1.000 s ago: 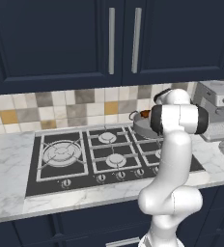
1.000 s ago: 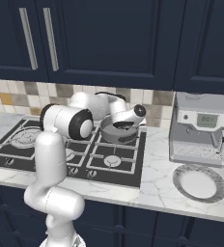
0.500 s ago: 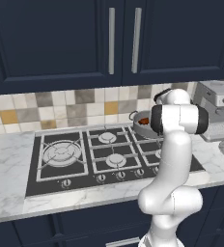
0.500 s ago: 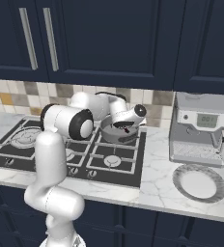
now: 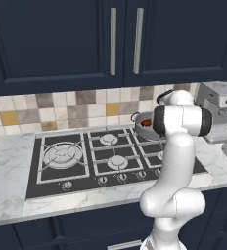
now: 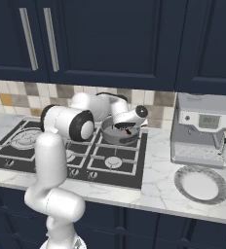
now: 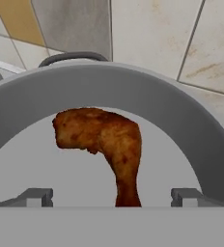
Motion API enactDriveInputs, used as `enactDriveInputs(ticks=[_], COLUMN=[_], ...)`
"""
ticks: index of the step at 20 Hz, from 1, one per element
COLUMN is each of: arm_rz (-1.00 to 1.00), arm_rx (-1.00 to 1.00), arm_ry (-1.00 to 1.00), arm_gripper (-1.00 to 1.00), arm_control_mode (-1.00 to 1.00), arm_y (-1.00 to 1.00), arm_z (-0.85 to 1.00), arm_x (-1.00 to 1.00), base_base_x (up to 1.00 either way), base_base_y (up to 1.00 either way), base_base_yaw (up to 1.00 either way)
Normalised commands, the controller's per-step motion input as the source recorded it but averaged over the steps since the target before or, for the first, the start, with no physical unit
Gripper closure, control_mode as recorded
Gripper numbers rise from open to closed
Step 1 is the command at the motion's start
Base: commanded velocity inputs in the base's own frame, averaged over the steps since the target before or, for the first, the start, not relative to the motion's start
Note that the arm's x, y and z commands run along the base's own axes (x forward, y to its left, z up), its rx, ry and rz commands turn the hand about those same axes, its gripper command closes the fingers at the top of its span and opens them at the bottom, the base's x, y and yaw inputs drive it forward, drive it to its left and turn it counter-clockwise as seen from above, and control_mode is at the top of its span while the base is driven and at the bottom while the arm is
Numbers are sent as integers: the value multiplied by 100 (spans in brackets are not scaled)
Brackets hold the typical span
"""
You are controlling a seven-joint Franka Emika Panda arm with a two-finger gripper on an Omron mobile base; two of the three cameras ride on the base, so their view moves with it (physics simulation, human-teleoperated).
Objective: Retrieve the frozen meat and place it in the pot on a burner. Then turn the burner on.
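The frozen meat (image 7: 104, 140), a reddish-brown drumstick-shaped lump, lies on the floor of the grey steel pot (image 7: 133, 91). My gripper (image 7: 111, 198) hangs open just above it, one fingertip on each side and neither touching it. In the right base view the pot (image 6: 116, 138) stands on the rear right grate of the black cooktop (image 6: 129, 170), with the gripper (image 6: 126, 128) dipped into its mouth over the meat (image 6: 129, 131). The left base view shows the pot (image 5: 141, 118) and the meat (image 5: 146, 122) partly behind my arm. The pot covers its burner.
A coffee machine (image 6: 202, 129) stands right of the cooktop, with a plate (image 6: 200, 184) in front of it. Control knobs (image 5: 103, 179) line the cooktop's front edge. The wide multi-ring burner (image 5: 61, 155) is at the far left. Dark cabinets hang overhead.
The jaws have gone from shut to wide open, and the meat now lies loose in the pot. The arm has barely moved.
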Motion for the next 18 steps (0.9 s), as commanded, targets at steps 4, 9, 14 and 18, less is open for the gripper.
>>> enactDriveInputs(ticks=[4, 9, 14, 18], arm_rz=[0, -1, -4, -6], arm_rx=[0, 0, 0, 0], arm_ry=[-9, -4, -3, -8], arm_gripper=[-100, -100, -100, -100], arm_control_mode=[-100, -100, -100, -100], arm_y=[15, 2, 0, -2], arm_z=[38, 15, 6, 16], arm_x=[-26, -24, -42, -71], base_base_x=[0, 0, 0, 0], base_base_y=[0, 0, 0, 0], base_base_yaw=[0, 0, 0, 0])
